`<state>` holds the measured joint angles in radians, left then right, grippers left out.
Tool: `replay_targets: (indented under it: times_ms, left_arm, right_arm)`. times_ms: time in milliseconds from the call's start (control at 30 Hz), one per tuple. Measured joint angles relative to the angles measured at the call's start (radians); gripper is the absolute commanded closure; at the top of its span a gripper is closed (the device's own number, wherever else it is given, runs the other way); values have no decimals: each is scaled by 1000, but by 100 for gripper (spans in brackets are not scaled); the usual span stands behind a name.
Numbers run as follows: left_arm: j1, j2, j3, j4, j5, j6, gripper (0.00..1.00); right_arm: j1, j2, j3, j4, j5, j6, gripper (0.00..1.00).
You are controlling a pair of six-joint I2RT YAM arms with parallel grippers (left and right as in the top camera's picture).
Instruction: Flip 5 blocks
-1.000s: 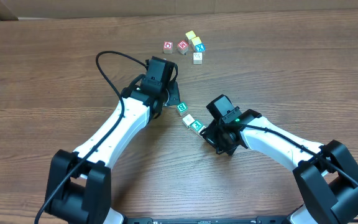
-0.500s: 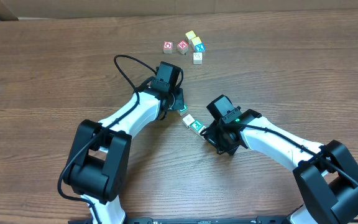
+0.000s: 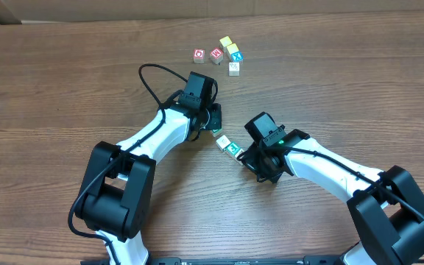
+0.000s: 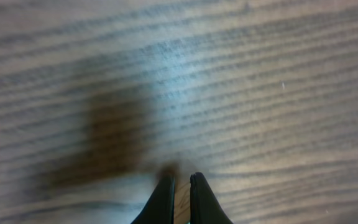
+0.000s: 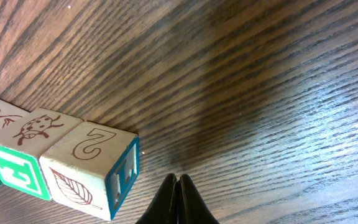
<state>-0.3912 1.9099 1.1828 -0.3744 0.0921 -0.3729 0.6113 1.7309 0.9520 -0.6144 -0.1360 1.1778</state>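
Left hand (image 3: 215, 119) shifted right, blocks (image 5: 73, 163) just beside closed right hand (image 5: 178, 182)

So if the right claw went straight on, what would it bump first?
Probably just the bare table. The shut right claw points at wood; the nearest block sits just to one side, so it likely misses, though depth is hard to judge.
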Motion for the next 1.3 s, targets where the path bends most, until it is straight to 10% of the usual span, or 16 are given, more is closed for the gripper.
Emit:
replay_targets:
  times_ms: [1300]
  left_arm:
    - [0,0,0,-155,-8,-302,96]
  right_arm:
    - [6,0,0,1,-6,0,96]
